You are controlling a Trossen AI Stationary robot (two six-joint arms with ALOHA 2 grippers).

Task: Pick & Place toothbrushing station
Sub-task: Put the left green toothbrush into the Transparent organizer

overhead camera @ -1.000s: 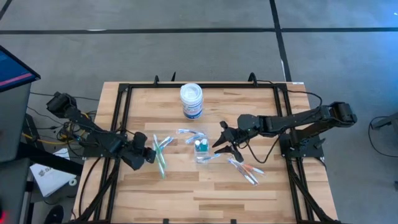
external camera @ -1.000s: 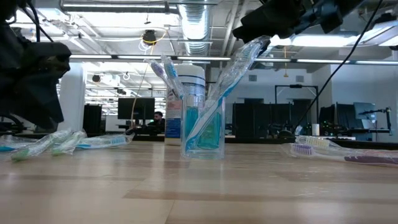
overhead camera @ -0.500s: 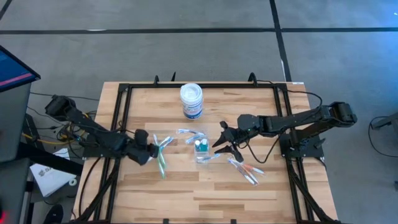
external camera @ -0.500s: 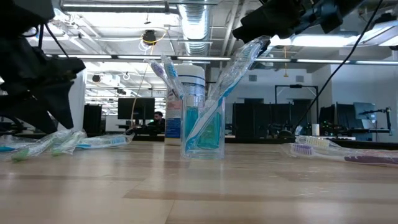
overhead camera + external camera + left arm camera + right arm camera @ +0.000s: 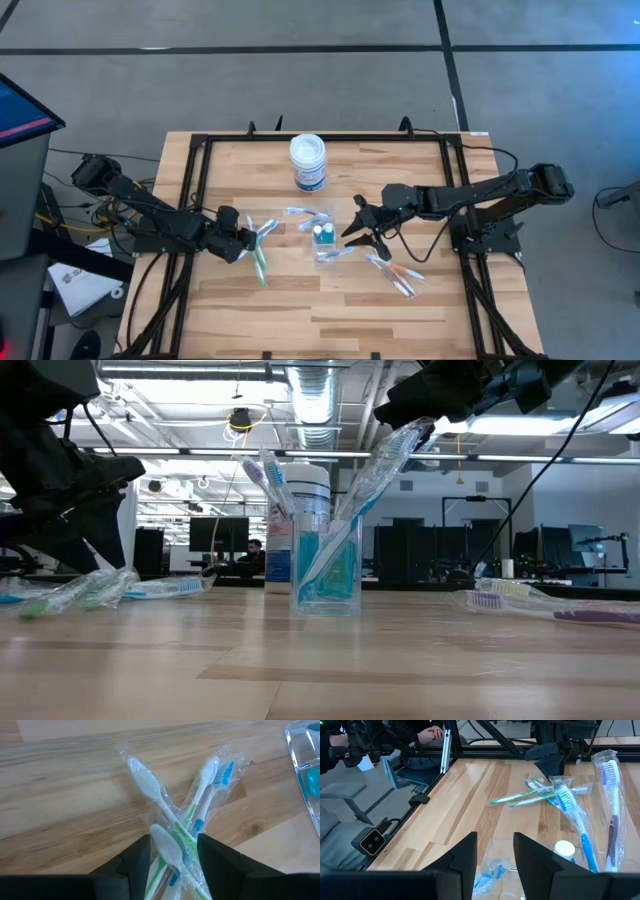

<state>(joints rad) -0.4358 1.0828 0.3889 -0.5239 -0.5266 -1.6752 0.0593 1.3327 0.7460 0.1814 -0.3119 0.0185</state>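
Picking step. The left gripper (image 5: 172,857) stands released, its fingers (image 5: 135,862) straddling a crossed heap of wrapped toothbrushes (image 5: 187,815) on the table (image 5: 330,310); closing on one handle comes next, I judge. Ahead of it lies the clear cup (image 5: 323,240); over that hangs the right gripper (image 5: 357,232), grasping nothing.

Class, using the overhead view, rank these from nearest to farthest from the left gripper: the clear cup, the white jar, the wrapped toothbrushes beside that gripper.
From the left gripper:
1. Wrapped toothbrushes, right at it.
2. Clear cup, table centre.
3. White jar, at the back.
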